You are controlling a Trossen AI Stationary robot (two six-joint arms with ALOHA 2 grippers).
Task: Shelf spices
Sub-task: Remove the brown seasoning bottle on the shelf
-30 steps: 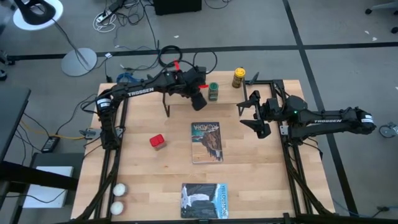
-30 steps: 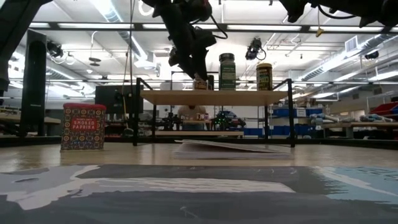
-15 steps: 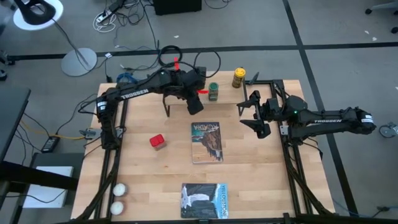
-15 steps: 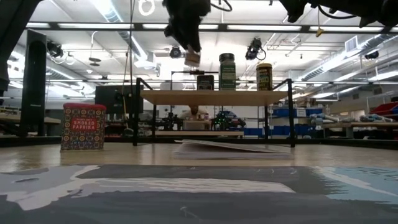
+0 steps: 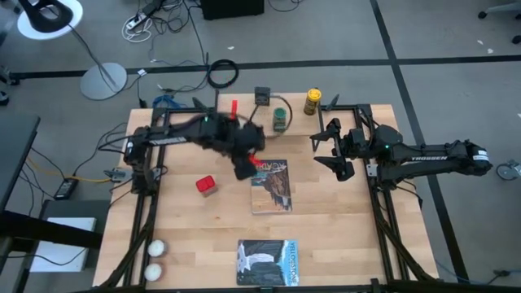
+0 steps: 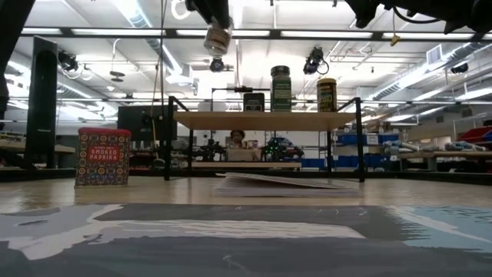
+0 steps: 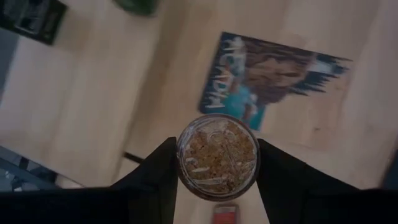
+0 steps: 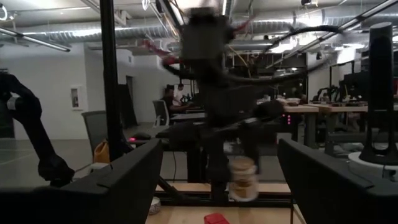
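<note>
My left gripper [image 5: 244,168] holds a tiny pale jar [image 6: 217,37] in the air, high above the table's middle and above the shelf's left part in the low view. In the left wrist view I look at the jar's upper end. On the shelf's board stand a dark square tin [image 6: 254,101], a green jar [image 6: 280,88] and a yellow-lidded jar [image 6: 327,94]. A red tin [image 5: 206,185] rests on the tabletop at the left. At the table's right side my right gripper [image 5: 317,150] is open and holds nothing. My left gripper pinches the tiny jar between its two fingers, one finger on each side of its round wall [image 7: 185,155]. The fingers come from above, slanting down. The jar's lower part [image 6: 217,42] shows below them, roughly upright, clear of the table and the shelf.
A picture booklet [image 5: 271,185] lies flat on the table's middle, under the held jar's neighbourhood, and a second one [image 5: 268,262] lies at the near edge. Two white balls [image 5: 155,259] sit at the near left corner.
My left gripper has risen from the shelf's top with the tiny jar and swung toward the table's near edge and left, away from the shelf, rolling a little. The jar has gone from shelf-board height to well above the other jars. My right gripper has kept still.
</note>
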